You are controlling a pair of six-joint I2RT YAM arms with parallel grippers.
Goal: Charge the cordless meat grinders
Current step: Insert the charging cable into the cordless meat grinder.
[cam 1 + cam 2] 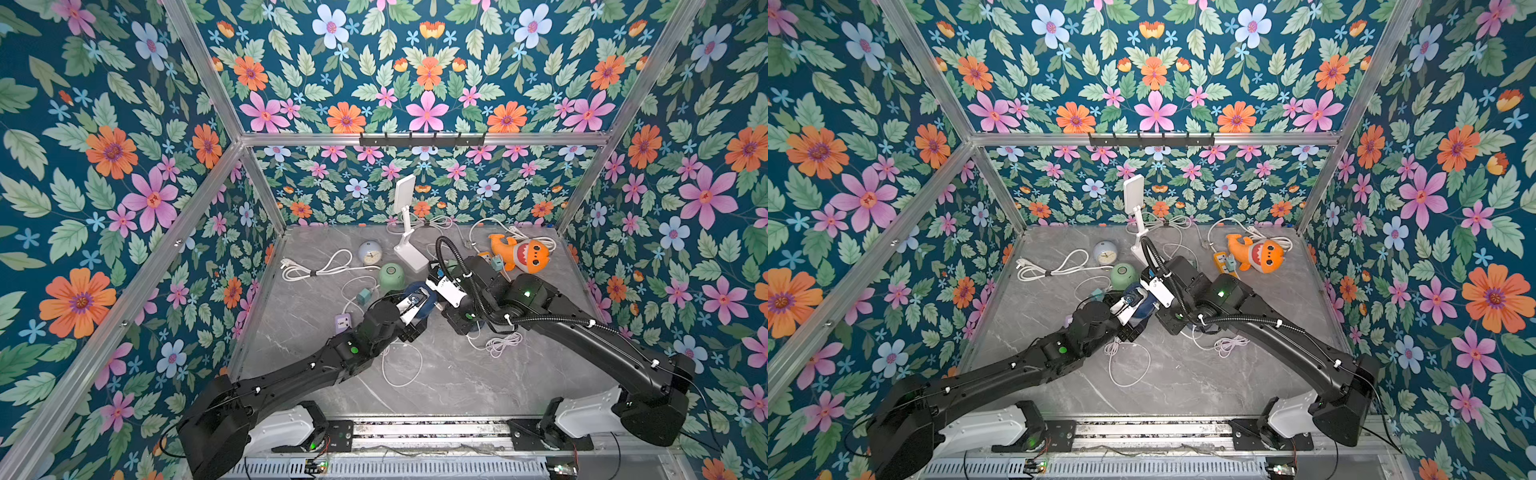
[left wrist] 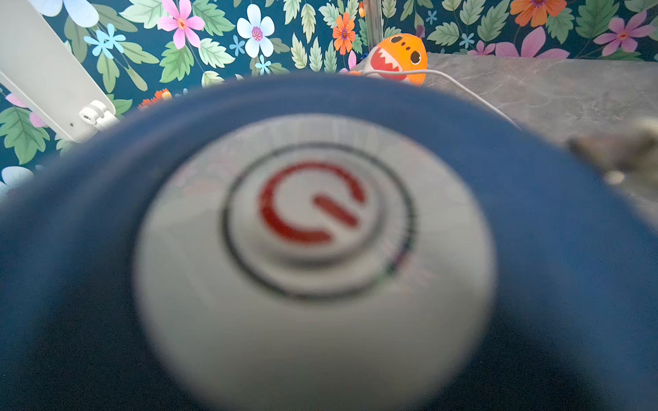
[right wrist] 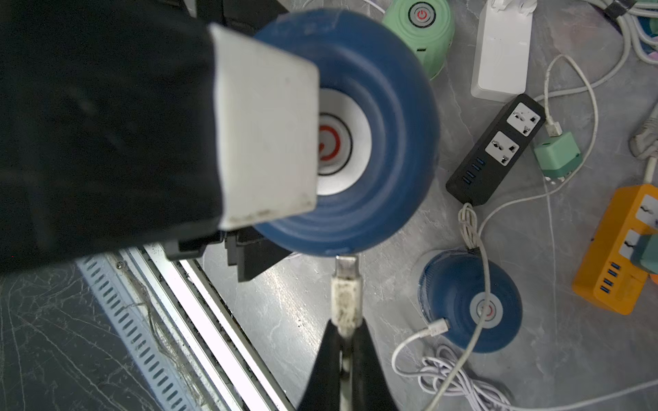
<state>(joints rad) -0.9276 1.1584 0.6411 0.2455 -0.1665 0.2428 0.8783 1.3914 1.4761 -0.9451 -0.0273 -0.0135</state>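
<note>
Now the left gripper [image 1: 417,302] hugs the blue grinder [image 3: 374,142], tipped sideways, its blurry button [image 2: 313,203] facing that arm. The right gripper [image 3: 347,332] pinches a white plug [image 3: 346,295] by the grinder's edge.

Two navy grinders [image 3: 391,124], one green grinder [image 3: 438,39], one clock [image 1: 370,251], one lamp [image 1: 411,257].

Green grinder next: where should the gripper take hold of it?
Grip the green grinder across its round side wall, coming from above with jaws wide. It stands upright, button up, a dome with no handle. Keep the dark slot on its side uncovered.
</note>
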